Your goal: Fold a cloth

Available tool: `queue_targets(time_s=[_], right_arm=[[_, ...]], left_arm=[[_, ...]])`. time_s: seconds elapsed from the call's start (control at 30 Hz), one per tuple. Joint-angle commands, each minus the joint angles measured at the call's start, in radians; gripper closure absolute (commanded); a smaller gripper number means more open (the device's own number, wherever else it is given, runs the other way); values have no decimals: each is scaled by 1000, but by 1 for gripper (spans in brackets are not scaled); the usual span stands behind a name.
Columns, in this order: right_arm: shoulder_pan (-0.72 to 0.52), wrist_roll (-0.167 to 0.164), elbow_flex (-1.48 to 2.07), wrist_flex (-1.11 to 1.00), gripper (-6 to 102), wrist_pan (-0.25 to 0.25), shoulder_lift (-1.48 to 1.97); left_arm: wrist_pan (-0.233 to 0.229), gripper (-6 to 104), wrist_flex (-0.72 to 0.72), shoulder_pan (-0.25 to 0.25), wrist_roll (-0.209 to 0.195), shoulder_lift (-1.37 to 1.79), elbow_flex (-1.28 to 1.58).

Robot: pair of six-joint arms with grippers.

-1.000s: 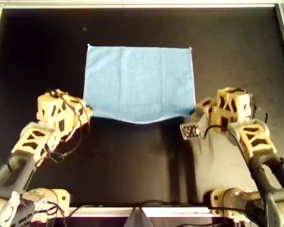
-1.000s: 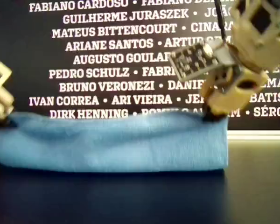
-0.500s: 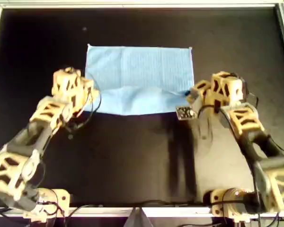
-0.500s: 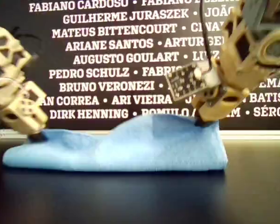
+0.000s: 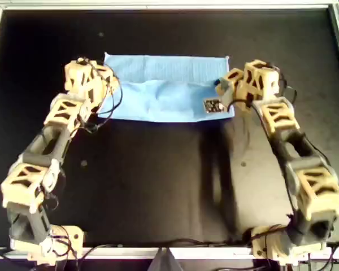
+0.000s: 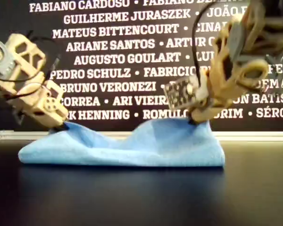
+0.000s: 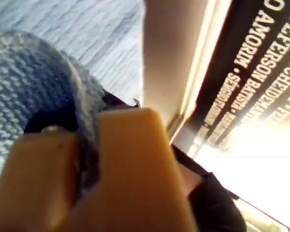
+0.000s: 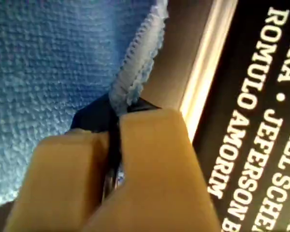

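Blue cloth (image 5: 166, 93), upper centre overhead; left tool (image 5: 103, 84) and right tool (image 5: 219, 86) pinch its corners.

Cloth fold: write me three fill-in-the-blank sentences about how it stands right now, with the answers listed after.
1. The colour of the cloth is light ____.
2. The left gripper and the right gripper are each shut on an edge of the ____.
3. In the overhead view, the held edge is carried over the rest of the cloth, so the cloth is partly ____.

Missing words: blue; cloth; folded
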Motion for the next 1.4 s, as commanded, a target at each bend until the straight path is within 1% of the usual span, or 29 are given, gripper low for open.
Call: queue_targets(time_s=[0.0, 0.27, 0.5, 0.6, 0.9, 1.07, 1.1, 1.17, 1.27, 1.37], right_arm=[[-9, -3, -202, -49, 94, 6, -34], [-43, -8, -428, -49, 94, 6, -192], [-60, -8, -537, -49, 94, 6, -267], [-58, -8, -571, -49, 94, 6, -308], [-58, -8, -604, -49, 93, 6, -357], [-58, -8, -604, -49, 92, 6, -357], [-58, -6, -604, -49, 91, 6, -357], [-58, -6, -604, -49, 85, 6, -359], [-58, -6, -603, -49, 69, 6, -359], [-58, -8, -603, -49, 56, 5, -357]], left_arm=[[-6, 98, -26, 21, 6, -18, -164], [-6, 98, -25, 25, 6, -146, -337], [-6, 98, -25, 61, 6, -207, -485], [-6, 98, -25, 63, 6, -242, -526], [-6, 98, -26, 61, 6, -318, -548], [-3, 96, -29, 57, 6, -337, -549], [-3, 94, -29, 57, 6, -339, -551], [-3, 86, -29, 60, 6, -347, -563], [-5, 68, -29, 61, 6, -357, -588], [-5, 54, -29, 63, 6, -359, -589]])
